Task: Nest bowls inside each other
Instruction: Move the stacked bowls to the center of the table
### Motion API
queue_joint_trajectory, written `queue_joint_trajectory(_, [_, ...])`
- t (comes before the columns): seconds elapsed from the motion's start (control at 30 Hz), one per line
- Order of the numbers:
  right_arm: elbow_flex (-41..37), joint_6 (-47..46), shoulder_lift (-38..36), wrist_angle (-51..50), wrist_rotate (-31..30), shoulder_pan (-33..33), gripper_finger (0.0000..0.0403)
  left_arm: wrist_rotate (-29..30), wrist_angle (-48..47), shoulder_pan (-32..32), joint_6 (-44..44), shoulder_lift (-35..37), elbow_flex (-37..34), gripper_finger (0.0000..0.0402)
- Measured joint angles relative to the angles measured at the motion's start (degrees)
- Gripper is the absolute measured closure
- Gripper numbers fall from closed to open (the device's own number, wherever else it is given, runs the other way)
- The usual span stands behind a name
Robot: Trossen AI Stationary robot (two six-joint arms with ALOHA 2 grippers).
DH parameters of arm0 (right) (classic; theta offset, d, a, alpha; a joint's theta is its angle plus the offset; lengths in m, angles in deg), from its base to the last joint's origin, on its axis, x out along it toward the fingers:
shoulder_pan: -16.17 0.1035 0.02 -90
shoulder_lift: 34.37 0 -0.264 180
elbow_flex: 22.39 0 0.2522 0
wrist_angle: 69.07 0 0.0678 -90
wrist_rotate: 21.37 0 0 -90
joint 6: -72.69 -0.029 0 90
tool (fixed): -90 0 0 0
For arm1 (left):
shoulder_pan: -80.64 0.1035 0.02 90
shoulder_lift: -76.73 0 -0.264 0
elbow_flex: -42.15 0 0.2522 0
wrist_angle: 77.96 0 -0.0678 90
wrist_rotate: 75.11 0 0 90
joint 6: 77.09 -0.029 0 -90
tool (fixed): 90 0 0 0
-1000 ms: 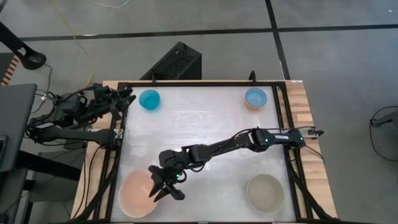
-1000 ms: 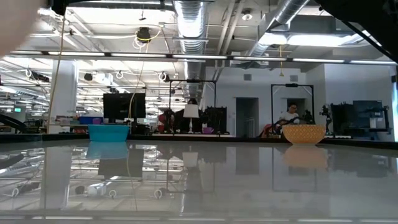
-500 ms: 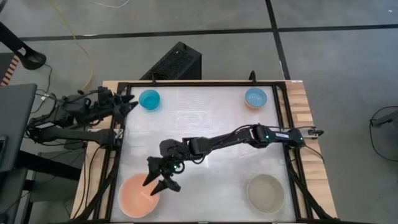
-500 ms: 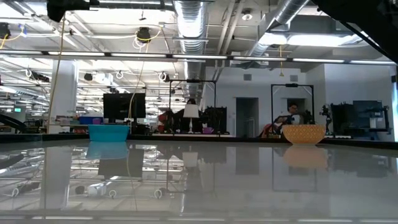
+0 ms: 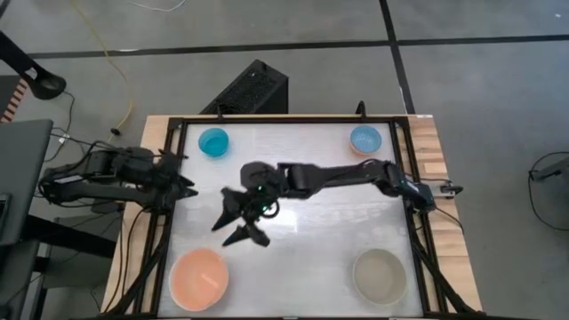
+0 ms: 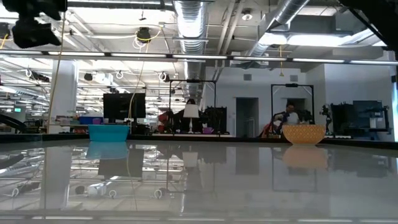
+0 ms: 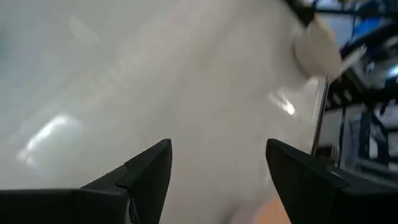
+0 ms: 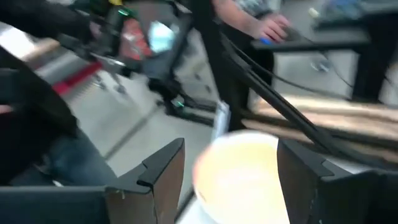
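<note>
A salmon-pink bowl [image 5: 199, 277] stands on its base at the table's near left, and a beige-grey bowl [image 5: 380, 276] at the near right. A cyan bowl [image 5: 213, 141] rests at the far left and a light blue bowl [image 5: 364, 140] at the far right. They show again as the cyan bowl [image 6: 109, 132] and the other bowl [image 6: 303, 134] in the low view. My right gripper [image 5: 238, 224] hangs open above the table's left middle, beyond the pink bowl [image 8: 236, 171]. My left gripper [image 5: 184, 187] is open at the left edge, over bare table [image 7: 214, 168].
The black frame [image 5: 173, 213] runs round the white table top. Bare table lies between the bowls in the middle. In the right wrist view, a person's hand [image 8: 273, 26] shows in the room beyond the table.
My right gripper has risen from the pink bowl's rim and gone toward the far edge, its arm swinging with it. My left gripper has swung from beside the cyan bowl toward the near edge, sunk and tipped downward. The pink bowl has come down onto the table; no other bowl has shifted.
</note>
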Motion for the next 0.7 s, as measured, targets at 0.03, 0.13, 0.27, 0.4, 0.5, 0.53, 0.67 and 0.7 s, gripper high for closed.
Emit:
queue_joint_trajectory(0.03, [0.00,1.03,-1.24,-3.44,-1.20,-0.36,0.0181,-1.24,-0.73,0.00,0.02,-0.42,-0.04,0.0152])
queue_joint_trajectory(0.13, [0.00,3.48,-4.43,-13.17,-4.45,-1.48,0.0181,-6.32,-2.52,-0.25,0.04,-2.23,-0.07,0.0152])
queue_joint_trajectory(0.27, [0.00,4.93,-8.16,-24.83,-8.23,-2.65,0.0181,-14.40,-2.93,-2.55,1.03,-6.09,-1.28,0.0152])
queue_joint_trajectory(0.4, [0.00,5.51,-10.61,-35.62,-13.97,-2.86,0.0182,-18.85,-2.47,-7.33,2.87,-10.30,-3.84,0.0152])
queue_joint_trajectory(0.5, [0.00,5.07,-11.51,-42.55,-17.20,-2.90,0.0182,-18.84,-0.88,-12.08,2.93,-13.49,-5.05,0.0152])
queue_joint_trajectory(0.53, [0.00,4.50,-11.68,-44.81,-17.86,-2.90,0.0182,-18.79,0.73,-13.60,3.19,-14.28,-5.38,0.0152])
queue_joint_trajectory(0.67, [0.00,2.51,-12.06,-53.90,-20.51,-2.76,0.0182,-18.80,7.20,-19.50,6.23,-17.01,-6.46,0.0152])
queue_joint_trajectory(0.7, [0.00,2.32,-12.06,-55.99,-21.04,-2.69,0.0182,-18.67,7.87,-21.07,6.96,-17.71,-6.64,0.0152])
